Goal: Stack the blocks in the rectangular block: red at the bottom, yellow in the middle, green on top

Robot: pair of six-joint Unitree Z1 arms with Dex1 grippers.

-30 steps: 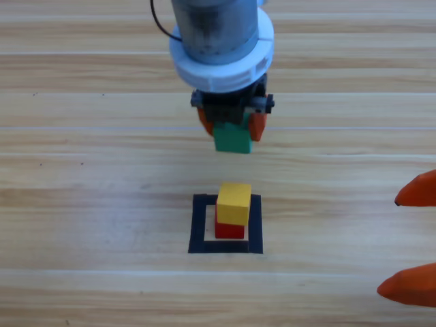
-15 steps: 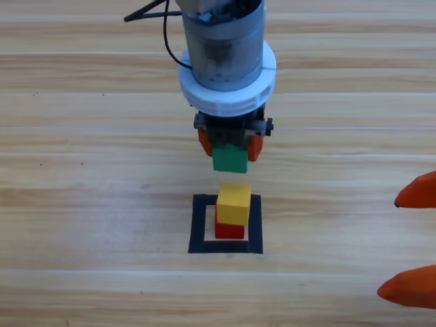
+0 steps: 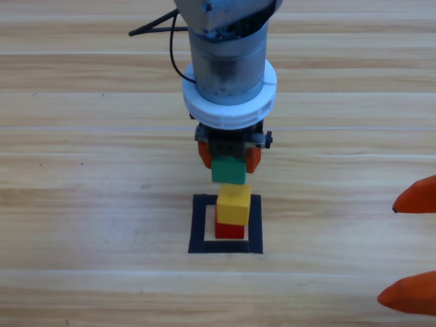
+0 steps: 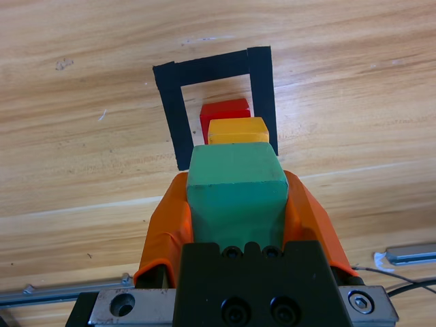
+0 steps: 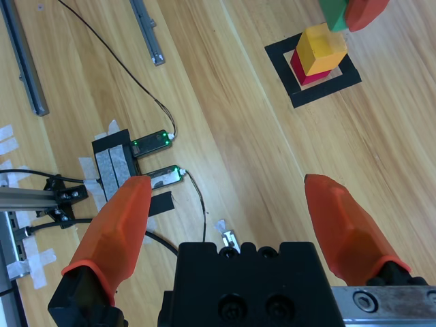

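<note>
The left pincer [image 3: 229,154] clenches the green cube [image 3: 228,170] just behind and above the yellow cube [image 3: 234,204], which sits on the red cube [image 3: 230,230] inside the rectangular block [image 3: 201,225]. The coming move looks like a short advance toward the camera, then down. The right pincer [image 3: 413,251] waits released at the right edge.

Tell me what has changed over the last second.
The left gripper, still shut on the green cube, has carried it toward the camera to just behind the yellow cube. Nothing was let go. The yellow cube stays on the red cube inside the tape square, and the right gripper waits open at the right edge.
</note>
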